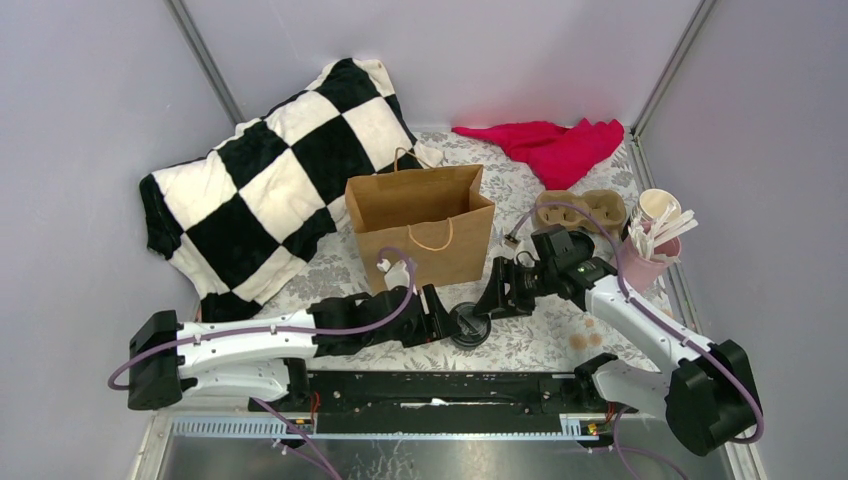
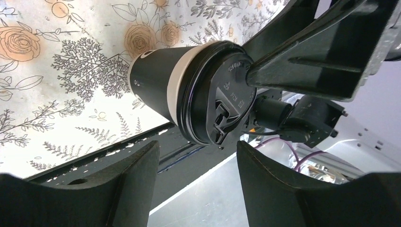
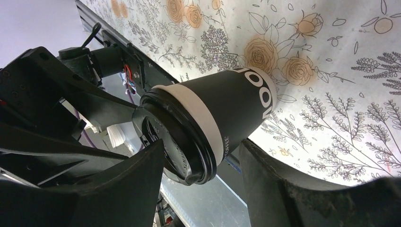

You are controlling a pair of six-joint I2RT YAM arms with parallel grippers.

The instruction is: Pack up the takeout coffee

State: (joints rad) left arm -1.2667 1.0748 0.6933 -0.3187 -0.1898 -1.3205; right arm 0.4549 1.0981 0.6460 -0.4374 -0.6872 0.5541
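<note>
One black takeout coffee cup point(image 1: 470, 325) with a black lid and a white band stands upright on the floral table cover, between my two grippers. My left gripper point(image 1: 441, 318) is open just left of it. In the left wrist view the cup point(image 2: 189, 94) sits beyond my open left gripper point(image 2: 196, 146), not between the fingers. My right gripper point(image 1: 497, 300) is open just right of the cup. In the right wrist view the cup point(image 3: 213, 118) sits at the tips of the open right gripper point(image 3: 202, 146), lid nearest. The brown paper bag point(image 1: 420, 225) stands open behind.
A checkered pillow point(image 1: 270, 180) lies at the back left and a red cloth point(image 1: 555, 145) at the back right. A cardboard cup carrier point(image 1: 580, 210), a white paper cup point(image 1: 658, 205) and a pink cup of stirrers point(image 1: 650, 262) stand at the right. The table's front rail point(image 1: 450, 390) is near.
</note>
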